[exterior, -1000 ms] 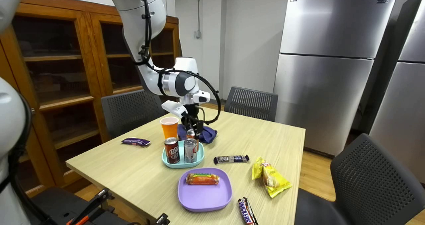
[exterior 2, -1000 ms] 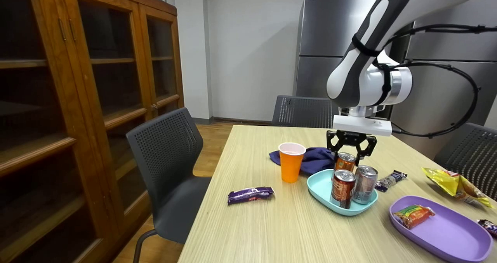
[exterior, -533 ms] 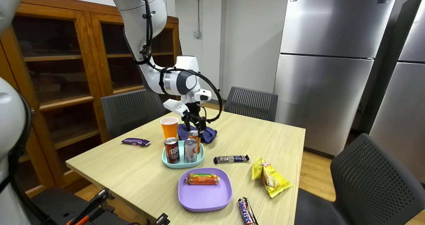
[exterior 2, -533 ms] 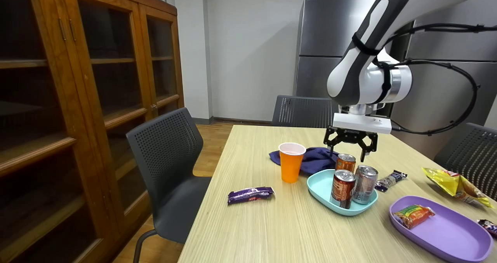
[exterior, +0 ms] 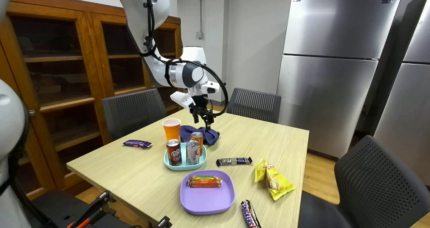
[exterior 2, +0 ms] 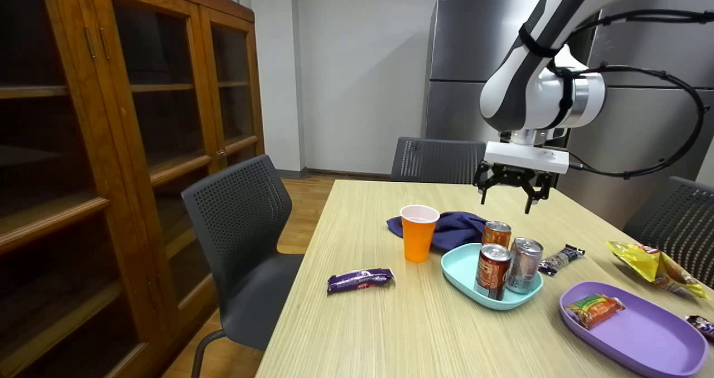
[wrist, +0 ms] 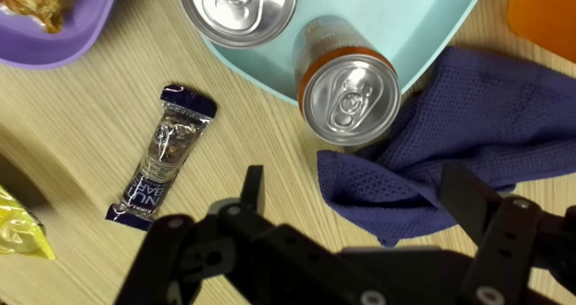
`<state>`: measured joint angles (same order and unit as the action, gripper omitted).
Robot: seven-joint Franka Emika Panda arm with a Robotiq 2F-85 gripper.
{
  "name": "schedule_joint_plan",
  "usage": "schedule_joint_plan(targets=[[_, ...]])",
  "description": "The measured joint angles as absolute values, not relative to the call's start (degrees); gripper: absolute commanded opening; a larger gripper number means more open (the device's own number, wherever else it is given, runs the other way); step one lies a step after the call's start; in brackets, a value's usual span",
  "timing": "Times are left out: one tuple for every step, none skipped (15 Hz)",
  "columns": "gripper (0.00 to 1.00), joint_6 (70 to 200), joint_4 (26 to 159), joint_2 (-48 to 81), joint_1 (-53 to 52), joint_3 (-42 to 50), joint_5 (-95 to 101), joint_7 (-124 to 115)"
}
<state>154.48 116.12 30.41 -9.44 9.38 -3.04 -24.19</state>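
My gripper [exterior: 202, 125] hangs above the table with nothing between its fingers; in the wrist view its jaws stand wide apart over the navy cloth [wrist: 495, 116]. Nearest to it is the orange can [wrist: 348, 99], upright in a corner of the teal tray [exterior 2: 460, 262] and apart from the fingers. A silver can [exterior 2: 524, 265] and a dark red can [exterior 2: 492, 272] stand beside it on that tray in both exterior views. In an exterior view the gripper [exterior 2: 505, 207] is higher than the can tops and behind them.
An orange cup [exterior 2: 419, 236] stands by the cloth and tray. A nut bar [wrist: 157, 161], a yellow snack bag [exterior: 275, 181], a Snickers bar [exterior: 249, 214] and a purple-wrapped bar [exterior: 137, 143] lie on the table. The purple plate [exterior: 207, 201] holds an orange-wrapped snack [exterior: 204, 181]. Chairs surround the table.
My gripper has spread its fingers off the orange can, then risen and drawn back from it. The can has stayed on the teal tray.
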Motion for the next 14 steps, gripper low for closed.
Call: schedule_joint_plan(targets=[[1.0,154.3,116.1,29.8,-9.0,9.5,-4.1,-25.1],[1.0,153.9,116.1,29.4,-8.3,9.6,-5.2,-26.1],[1.0,153.5,116.1,29.1,-7.6,9.7,-6.0,-26.9],[1.0,153.0,116.1,28.9,-6.9,9.9,-6.6,-27.7],[1.0,152.6,116.1,28.8,-6.2,10.2,-7.2,-28.5],[1.0,152.1,116.1,28.7,-5.6,10.4,-7.8,-29.1],[1.0,151.8,116.0,28.7,-4.9,10.5,-8.2,-29.7],[1.0,151.5,116.0,28.7,-4.2,10.7,-8.6,-30.3],[1.0,151.2,116.0,28.7,-3.7,11.0,-8.8,-30.9],[1.0,150.7,116.0,28.8,-3.2,11.3,-9.1,-31.4],[1.0,150.1,115.9,28.9,-2.6,11.5,-9.2,-32.0],[1.0,149.4,115.6,29.1,-2.2,11.8,-9.2,-32.6],[1.0,148.7,115.2,29.5,-1.7,12.0,-9.3,-33.2],[1.0,147.8,114.5,30.2,-1.2,12.1,-9.4,-33.8]])
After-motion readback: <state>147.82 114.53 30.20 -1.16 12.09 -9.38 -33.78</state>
